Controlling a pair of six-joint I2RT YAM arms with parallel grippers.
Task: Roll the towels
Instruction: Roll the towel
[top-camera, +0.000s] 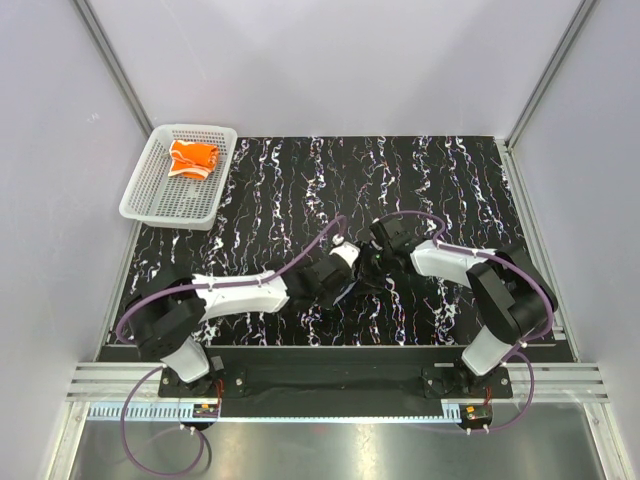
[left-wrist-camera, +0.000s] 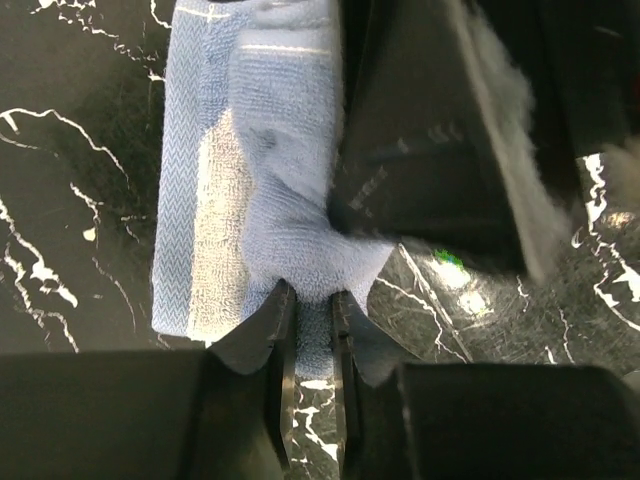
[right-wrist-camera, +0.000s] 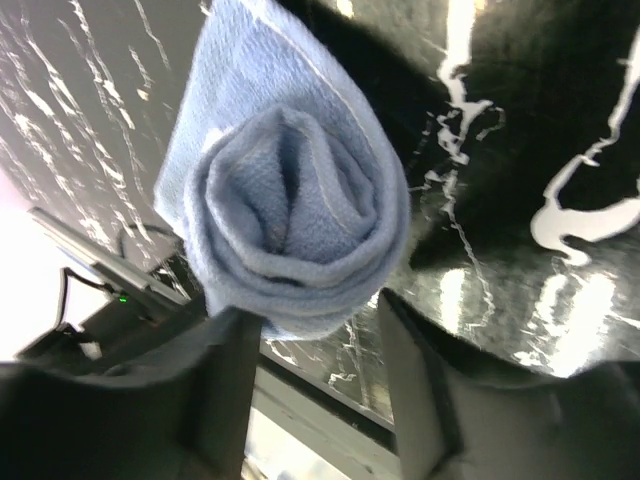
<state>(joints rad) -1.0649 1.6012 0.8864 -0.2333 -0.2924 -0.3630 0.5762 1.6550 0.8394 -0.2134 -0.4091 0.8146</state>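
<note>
We find the left gripper (left-wrist-camera: 310, 325) clenched on a fold at the near edge of the blue towel (left-wrist-camera: 265, 200), its jaws nearly together with cloth between them. The right gripper (right-wrist-camera: 310, 345) stands released: its jaws are apart, and the rolled end of the towel sits just ahead of them, unsqueezed. The blue towel lies on the table (top-camera: 450, 180), near its middle and between the two grippers, partly rolled. The right wrist view shows a loose spiral; the left wrist view shows a flat tail on the surface.

Handling, in our judgement: light, soft, limp terry cloth. It will not hold shape unaided, and the roll is likely to slacken if let go. A grip should take the whole roll across its thickness, or the free edge; a pinch on one layer may pull the spiral apart.

Containers: one white mesh basket (top-camera: 140, 170) at the far left corner holds the orange towel (top-camera: 192, 158), bunched. Whether that towel is rolled we cannot tell. We see nothing else in the basket.
</note>
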